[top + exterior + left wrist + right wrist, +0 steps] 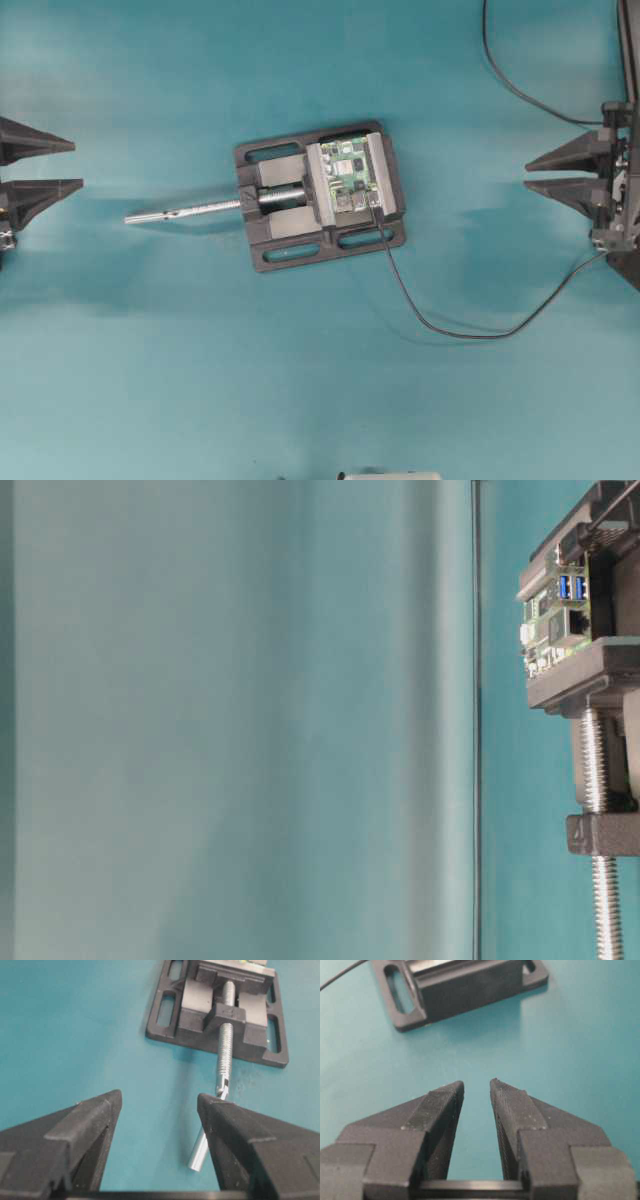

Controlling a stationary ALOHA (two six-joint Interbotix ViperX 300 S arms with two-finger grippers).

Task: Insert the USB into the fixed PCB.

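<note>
On the teal table [150,380], the fixed PCB [352,177] lies clamped lengthwise top-to-bottom; both claws gape empty.

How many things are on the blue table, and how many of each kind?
Vise: 1
PCB: 1
Cables: 2, one at the vise, one at top right
Grippers: 2, left, right
Total: 6

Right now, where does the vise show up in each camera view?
Overhead: vise at centre, PCB clamped in its right part.
Table-level: right edge, turned sideways.
Left wrist: top, beyond the open left end effector.
Right wrist: top left, only one end.
Shared landmark: silver screw rod, absent in right wrist.
</note>
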